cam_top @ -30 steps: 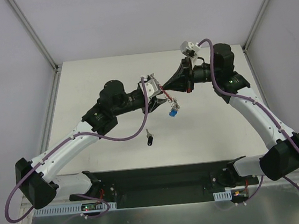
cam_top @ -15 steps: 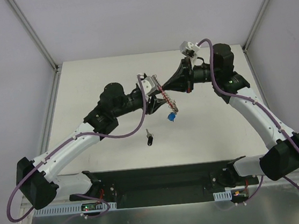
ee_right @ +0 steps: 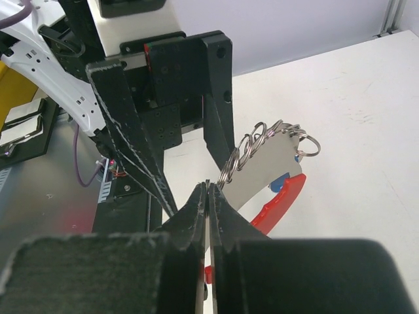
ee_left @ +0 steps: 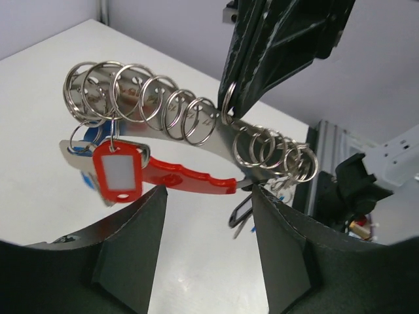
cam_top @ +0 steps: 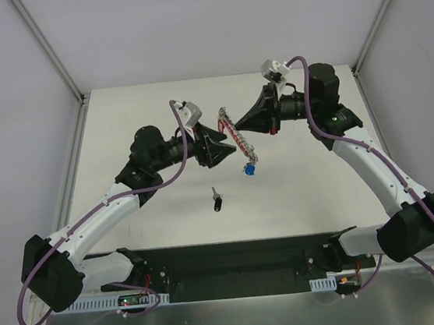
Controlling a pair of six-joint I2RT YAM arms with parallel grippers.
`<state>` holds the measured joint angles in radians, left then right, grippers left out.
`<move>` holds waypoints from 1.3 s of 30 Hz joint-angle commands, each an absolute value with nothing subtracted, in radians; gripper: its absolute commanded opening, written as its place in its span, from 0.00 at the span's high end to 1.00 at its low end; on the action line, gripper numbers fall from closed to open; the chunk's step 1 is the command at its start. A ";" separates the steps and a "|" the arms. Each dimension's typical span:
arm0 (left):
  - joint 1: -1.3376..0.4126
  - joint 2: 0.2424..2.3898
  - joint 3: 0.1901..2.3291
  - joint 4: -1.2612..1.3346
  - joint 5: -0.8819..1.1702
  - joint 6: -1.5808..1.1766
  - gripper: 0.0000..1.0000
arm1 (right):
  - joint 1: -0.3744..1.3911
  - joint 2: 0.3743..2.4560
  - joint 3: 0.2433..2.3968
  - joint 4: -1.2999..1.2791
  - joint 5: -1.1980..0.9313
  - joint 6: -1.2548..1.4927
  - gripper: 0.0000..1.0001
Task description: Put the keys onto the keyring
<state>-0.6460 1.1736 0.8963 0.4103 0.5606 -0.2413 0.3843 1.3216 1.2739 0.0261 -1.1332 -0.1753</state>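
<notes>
The keyring [ee_left: 163, 108] is a silvery plate carrying several metal rings, with a curved red handle and a red tag with a whitish insert. It hangs in the air over the table's middle [cam_top: 244, 150]. My right gripper [ee_right: 207, 186] is shut on the plate's thin edge and is the only thing holding it. My left gripper [ee_left: 209, 193] stands open just short of the red handle, with nothing between its fingers. A blue-headed key [cam_top: 248, 171] dangles from the keyring's lower end. A black-headed key [cam_top: 218, 202] lies alone on the table, nearer the arm bases.
The white table [cam_top: 322, 190] is bounded by grey frame posts at the back corners and a black base rail [cam_top: 229, 267] along the near edge. Both arms meet above the table's middle.
My left gripper opened, let go of the keyring and drew back to the left. The keyring now hangs from the right gripper alone. The right arm barely moved.
</notes>
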 commanded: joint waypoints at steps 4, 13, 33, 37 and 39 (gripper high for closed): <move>-0.635 1.158 0.890 0.623 0.629 -0.432 0.45 | 0.399 1.318 1.289 0.083 -1.140 -0.175 0.98; -0.635 1.193 0.910 0.643 0.598 -0.509 0.42 | 0.407 1.312 1.290 0.083 -1.135 -0.176 0.99; -0.635 1.233 0.940 0.695 0.646 -0.606 0.67 | 0.411 1.321 1.290 0.080 -1.124 -0.183 0.98; -0.634 1.227 0.934 0.696 0.640 -0.601 0.79 | 0.411 1.324 1.290 0.075 -1.121 -0.187 0.99; -0.634 1.223 0.934 0.690 0.635 -0.597 0.88 | 0.411 1.325 1.290 0.064 -1.115 -0.196 0.99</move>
<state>-0.6460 1.2381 0.8963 0.6323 0.6258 -0.5896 0.4049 1.3293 1.2739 0.0250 -1.1061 -0.1768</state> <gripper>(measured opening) 0.197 0.022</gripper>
